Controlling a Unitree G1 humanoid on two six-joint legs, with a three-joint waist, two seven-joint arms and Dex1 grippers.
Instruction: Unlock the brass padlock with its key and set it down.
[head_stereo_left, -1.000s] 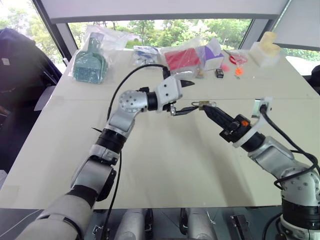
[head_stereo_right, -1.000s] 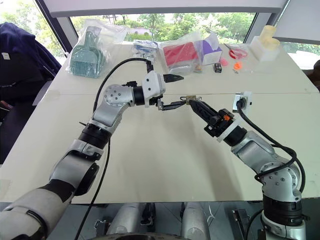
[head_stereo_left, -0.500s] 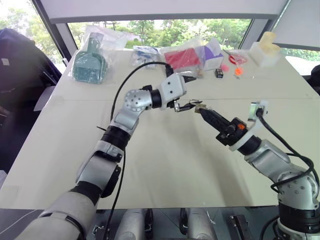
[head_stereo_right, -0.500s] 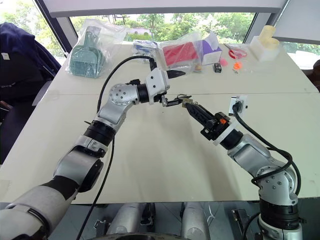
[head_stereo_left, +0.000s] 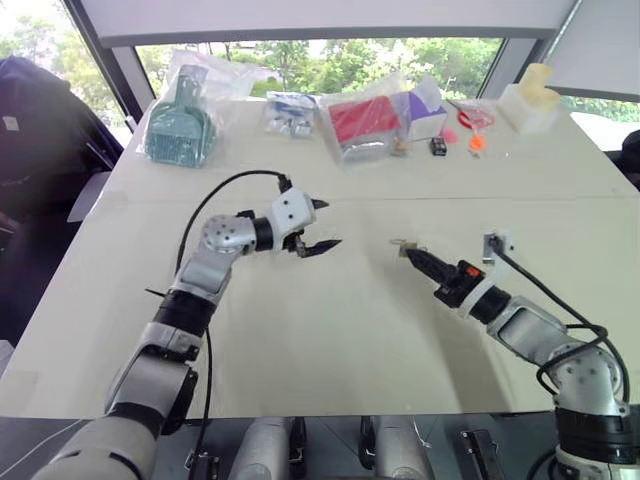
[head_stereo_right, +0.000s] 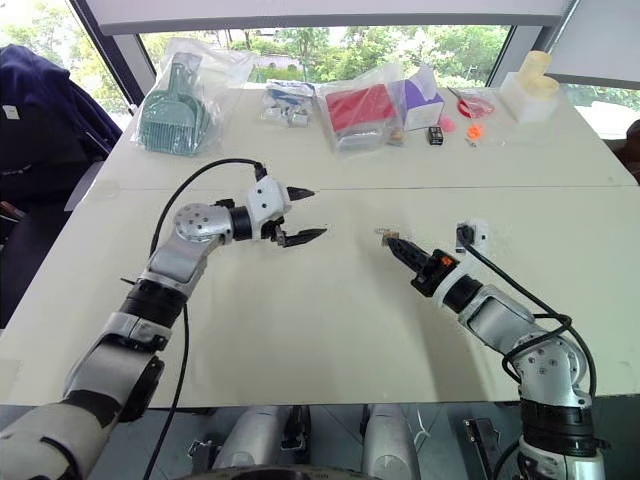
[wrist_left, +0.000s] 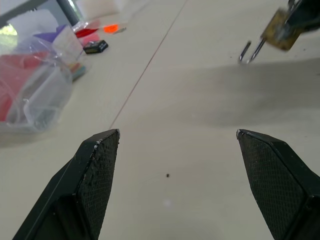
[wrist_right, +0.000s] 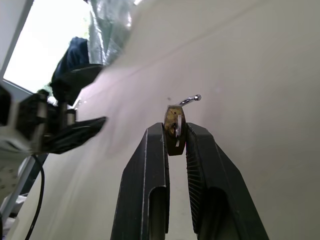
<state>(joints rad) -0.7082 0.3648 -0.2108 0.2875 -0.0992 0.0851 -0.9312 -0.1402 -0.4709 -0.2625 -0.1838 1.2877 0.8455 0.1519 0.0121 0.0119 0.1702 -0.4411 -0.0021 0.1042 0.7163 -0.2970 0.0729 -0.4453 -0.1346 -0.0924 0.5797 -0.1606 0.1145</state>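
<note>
The brass padlock (head_stereo_left: 403, 245) is pinched at the tips of my right gripper (head_stereo_left: 411, 251), which is shut on it low over the middle of the table. In the right wrist view the padlock (wrist_right: 174, 126) sits between the fingertips with its silvery shackle (wrist_right: 190, 100) jutting sideways. My left gripper (head_stereo_left: 331, 223) hangs open and empty a hand's width to the left of the padlock. The left wrist view shows both fingers (wrist_left: 100, 165) spread wide with the padlock (wrist_left: 280, 30) ahead. The key is in the padlock.
The back of the cream table (head_stereo_left: 330, 330) holds a bagged green scoop (head_stereo_left: 180, 125), a bagged red item (head_stereo_left: 362, 120), a purple box (head_stereo_left: 420, 108), a small black box (head_stereo_left: 438, 147), orange bits (head_stereo_left: 477, 141) and a white block (head_stereo_left: 530, 95). A dark jacket (head_stereo_left: 30, 130) hangs at the left.
The two grippers have parted. My left gripper drew back to the left and down, away from the padlock. My right gripper sank toward the table with the padlock still in it.
</note>
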